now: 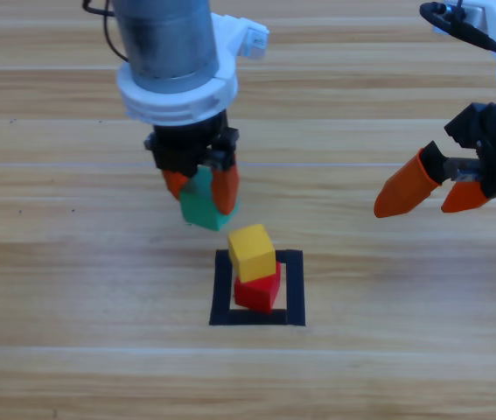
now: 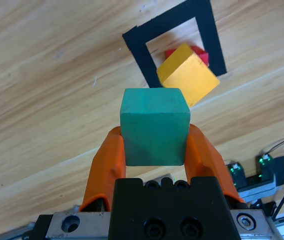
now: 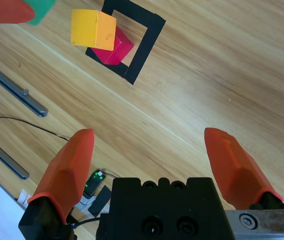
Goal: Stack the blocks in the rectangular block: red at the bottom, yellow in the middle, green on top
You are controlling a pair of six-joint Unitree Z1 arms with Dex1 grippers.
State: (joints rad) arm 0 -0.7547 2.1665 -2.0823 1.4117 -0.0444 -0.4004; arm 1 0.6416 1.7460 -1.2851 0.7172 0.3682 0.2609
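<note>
Left end effector (image 1: 200, 187) gripping green cube (image 1: 204, 208), yellow (image 1: 253, 251) on red (image 1: 259, 290)

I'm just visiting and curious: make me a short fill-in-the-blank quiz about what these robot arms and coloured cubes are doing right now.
1. The left gripper is shut on the ____ cube.
2. The yellow cube sits on the ____ cube.
3. That pair stands inside the black tape outline, and the right gripper is open and holds ____.

Missing words: green; red; nothing
</note>
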